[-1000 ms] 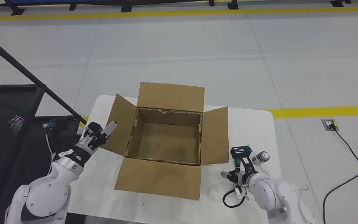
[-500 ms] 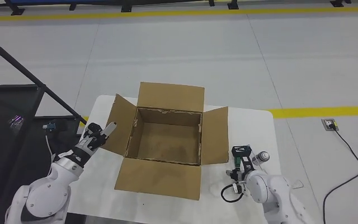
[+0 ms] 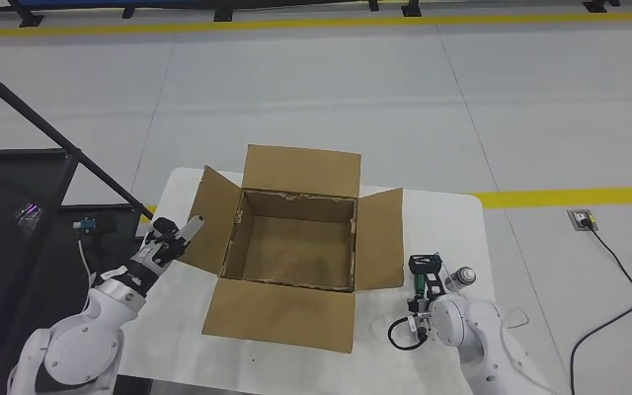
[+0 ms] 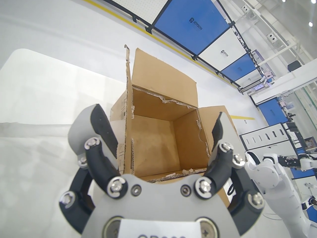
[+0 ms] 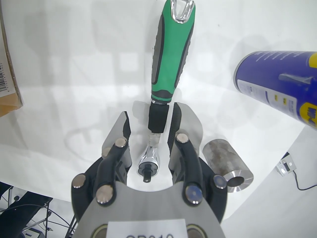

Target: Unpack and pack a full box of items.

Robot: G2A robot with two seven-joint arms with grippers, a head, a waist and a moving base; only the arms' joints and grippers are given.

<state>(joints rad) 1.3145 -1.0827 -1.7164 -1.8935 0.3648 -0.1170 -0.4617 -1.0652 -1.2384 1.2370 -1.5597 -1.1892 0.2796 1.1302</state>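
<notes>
With the right tool (image 5: pixel 151 111) apart astride the neck of the ratchet (image 5: pixel 173 50), lying on the bench (image 5: pixel 74 50) beside the empty box (image 3: pixel 301 170), an off-centre squeeze could swivel it into the nearby cylinder (image 5: pixel 224 157) or can (image 5: pixel 277 75), while the left tool (image 4: pixel 158 113) hangs apart by a flap.

R gripper (image 5: pixel 151 111) sits open over the table (image 5: pixel 74 50), fingers either side of the black neck of the ratchet (image 5: pixel 173 50), w/ gaps both sides. Green handle points away. Metal cylinder (image 5: pixel 225 162) lies just beside one finger, blue spray can (image 5: pixel 275 80) nearby, box (image 5: pixel 7 75) corner at the edge.
</notes>
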